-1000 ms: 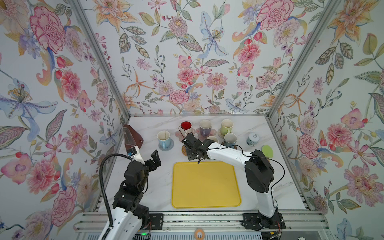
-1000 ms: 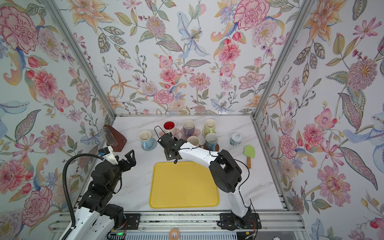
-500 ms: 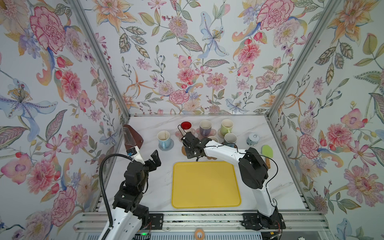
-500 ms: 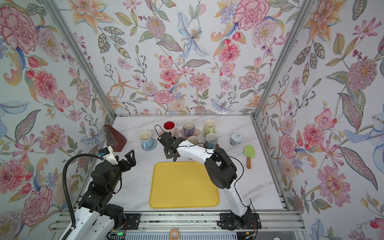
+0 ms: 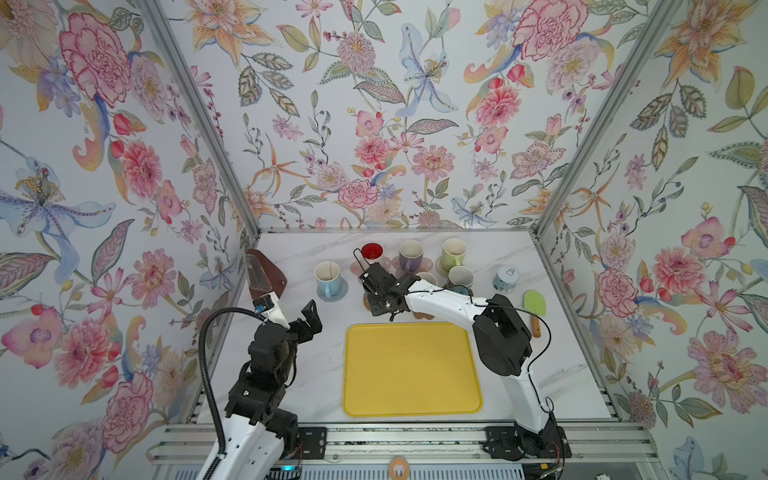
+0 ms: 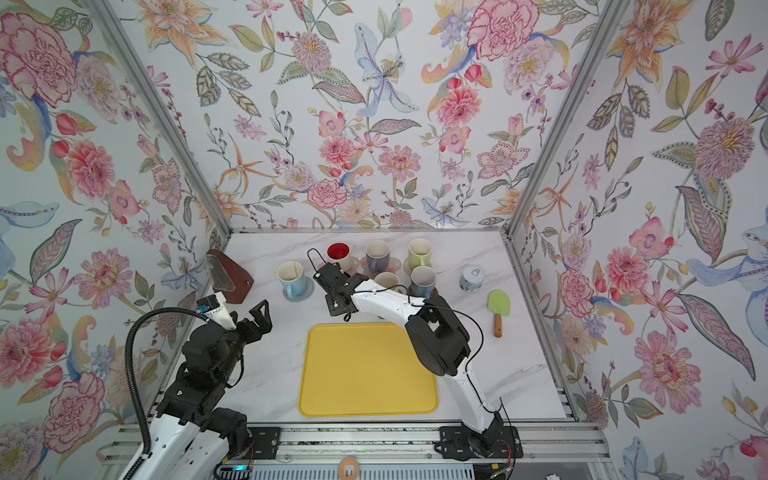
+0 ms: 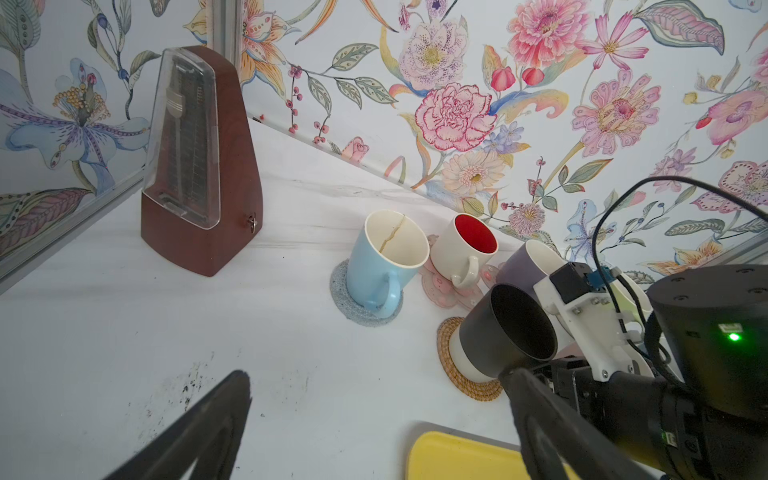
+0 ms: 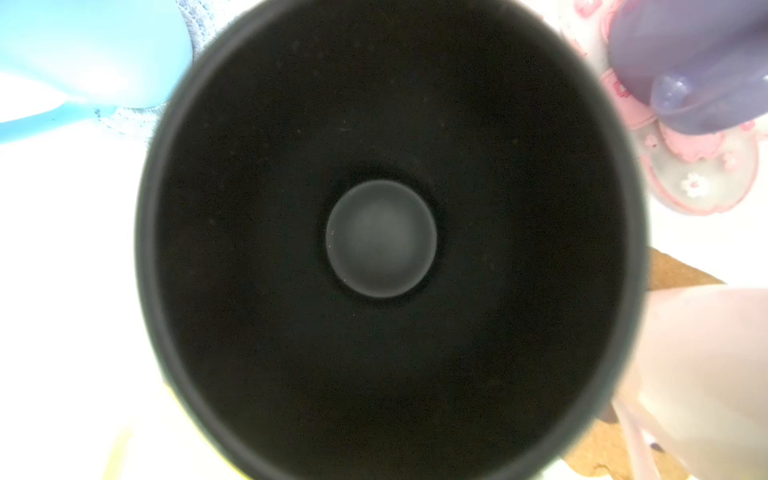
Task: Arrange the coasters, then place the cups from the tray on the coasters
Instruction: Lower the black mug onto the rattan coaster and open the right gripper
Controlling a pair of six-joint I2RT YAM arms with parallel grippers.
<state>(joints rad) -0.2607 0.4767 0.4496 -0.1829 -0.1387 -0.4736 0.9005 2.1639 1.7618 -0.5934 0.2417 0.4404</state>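
Plainly we are on the last cup. The yellow tray (image 5: pixel 411 370) lies bare, and every other mug we can see, from the light blue mug (image 7: pixel 386 266) to the light green mug (image 5: pixel 454 251), stands on the desk (image 5: pixel 316 374) beyond the tray's far edge.

The right claw (image 5: pixel 377 296) is pressed together. We judge that it pinches the handle of the black mug (image 7: pixel 505 332), though the handle itself is hidden from us. That mug hangs upright just beyond the tray's far edge, toward its left corner, with its base over the tan rattan coaster (image 7: pixel 451 361). We cannot tell whether the base already touches the weave or sits a little above it. More of the coaster shows on one side of the mug than on the other.

The left claw (image 7: pixel 378 376) is spread wide and holds nothing. It hovers off the tray's left edge, well apart from the cups.

So the step in hand is setting the black mug down. Next we should settle its base flat on the rattan, nudging it toward the middle if we can. Then we spread the right claw and draw it up and back toward the tray. The pink mug (image 5: pixel 427 277) stands close by, so we must not catch the handle or brush that mug as we leave.
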